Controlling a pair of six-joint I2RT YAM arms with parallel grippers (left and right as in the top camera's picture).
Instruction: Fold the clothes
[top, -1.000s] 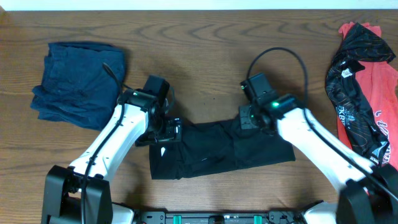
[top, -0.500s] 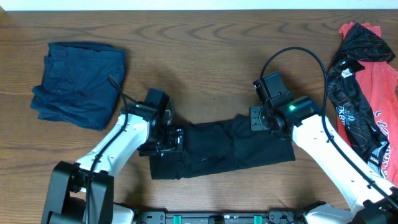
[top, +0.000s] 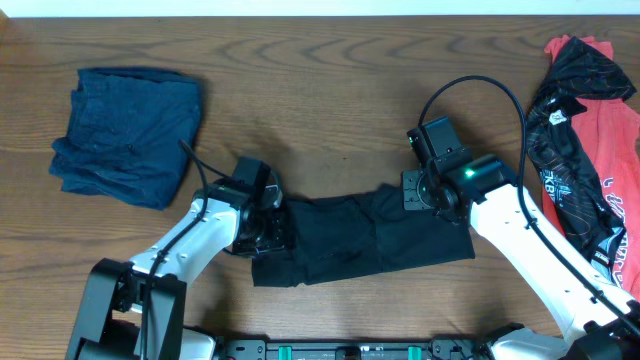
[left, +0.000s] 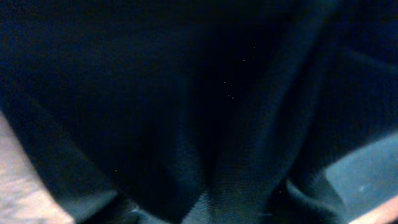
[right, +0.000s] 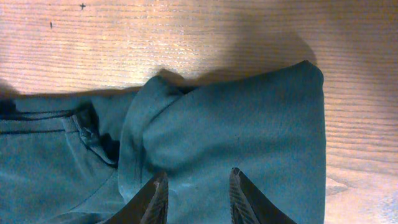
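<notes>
The left tool (top: 272, 228) has slid inward onto the left end of the black short-sleeved fabric T-shirt (top: 360, 240), which lies at the middle of the wooden surface's (top: 320, 90) near edge, bunching it: a fold seems begun. Whether it is clenched I cannot tell; its camera shows only cloth. The right tool (right: 198, 186), part-open, hovers over the shirt's far right corner, pinching nothing

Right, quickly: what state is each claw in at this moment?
Left claw: cannot be told; it is hidden against the left edge of the black fabric T-shirt.
Right claw: open, tips parted above that shirt, no grip seen.
</notes>
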